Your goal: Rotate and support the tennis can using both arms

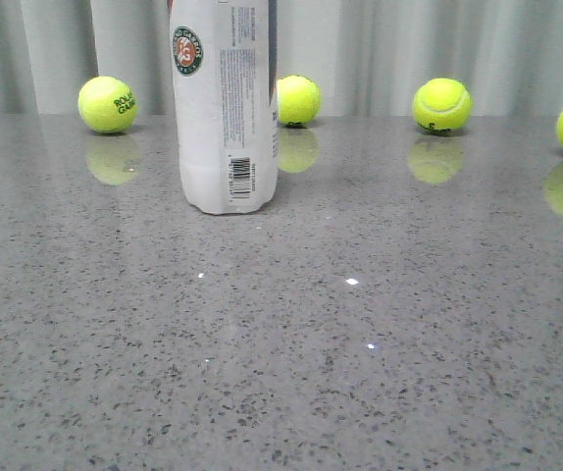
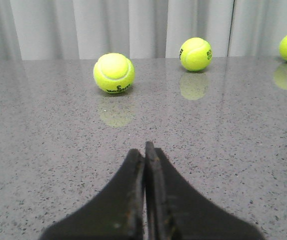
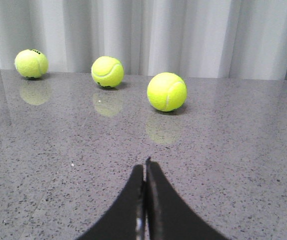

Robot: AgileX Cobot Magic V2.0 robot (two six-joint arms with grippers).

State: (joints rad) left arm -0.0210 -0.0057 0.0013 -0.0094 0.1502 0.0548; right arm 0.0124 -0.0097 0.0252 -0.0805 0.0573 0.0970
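Observation:
The tennis can (image 1: 225, 108) stands upright on the grey speckled table (image 1: 360, 324) at the back left of the front view. It is white, with a round green-orange emblem and a barcode facing the camera; its top is cut off by the frame. No gripper shows in the front view. My left gripper (image 2: 144, 150) is shut and empty, low over the table. My right gripper (image 3: 145, 167) is also shut and empty, low over the table. The can shows in neither wrist view.
Several yellow-green tennis balls lie along the back by a pale curtain: one left of the can (image 1: 108, 104), one behind it (image 1: 297, 99), two at the right (image 1: 441, 105). Balls also lie ahead of the left gripper (image 2: 113, 73) and the right gripper (image 3: 167, 92).

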